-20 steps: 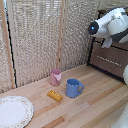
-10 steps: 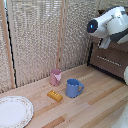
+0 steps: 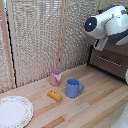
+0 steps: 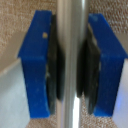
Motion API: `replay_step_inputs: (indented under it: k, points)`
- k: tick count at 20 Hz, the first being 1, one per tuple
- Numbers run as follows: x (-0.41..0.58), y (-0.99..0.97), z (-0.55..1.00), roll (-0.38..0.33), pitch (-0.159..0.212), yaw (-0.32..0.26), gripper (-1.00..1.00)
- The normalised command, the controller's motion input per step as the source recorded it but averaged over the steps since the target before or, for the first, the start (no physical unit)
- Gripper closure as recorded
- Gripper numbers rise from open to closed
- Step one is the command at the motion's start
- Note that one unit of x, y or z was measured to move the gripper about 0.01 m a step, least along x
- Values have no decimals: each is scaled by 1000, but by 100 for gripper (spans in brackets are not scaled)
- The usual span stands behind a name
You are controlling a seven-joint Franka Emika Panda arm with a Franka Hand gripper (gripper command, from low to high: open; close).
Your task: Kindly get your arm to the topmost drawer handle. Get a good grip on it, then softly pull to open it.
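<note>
1. Because the wrist view looks out nearly level between the fingers, you can read the grasp there: the gripper (image 4: 70,62) has its two blue pads (image 4: 37,62) closed on the drawer handle (image 4: 70,100), a shiny metal bar that runs between them. The dark inner faces touch the bar on both sides, so I judge the grip is already made.
2. In the exterior view, you see the arm (image 3: 112,22) high at the exterior view's right, with its blue-lit joint cap (image 3: 90,23) turned to the camera. The arm stands in front of the dark wooden drawer unit (image 3: 111,59), and its own body hides the gripper and the top handle there.
3. The handle is therefore at the top of that unit, behind the arm. A lower drawer front (image 3: 110,62) with its own thin handle shows below and is not touched.
4. The bar sits in the middle of the pads and not at their edge. This placing is sensible, I think, because a centred bar will not slip out when you pull.
5. The pink cup (image 3: 55,76), the blue mug (image 3: 73,88), the yellow block (image 3: 55,95) and the white plate (image 3: 14,111) lie on the wooden table (image 3: 95,105), well apart from the arm, so they should not disturb the pull.
6. What remains, as I judge it, is the soft pull straight out from the drawer front; whether the drawer is open at all I cannot tell.
</note>
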Motion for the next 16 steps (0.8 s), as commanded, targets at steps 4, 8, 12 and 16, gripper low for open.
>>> replay_step_inputs:
  k: [4, 8, 12, 16]
  points:
    - [253, 891, -251, 73, -8, -33, 100]
    - [576, 666, -127, 0, 7, -70, 100]
    - [659, 506, -71, 0, 14, -90, 100]
    - [282, 501, 55, -21, -20, -150, 100]
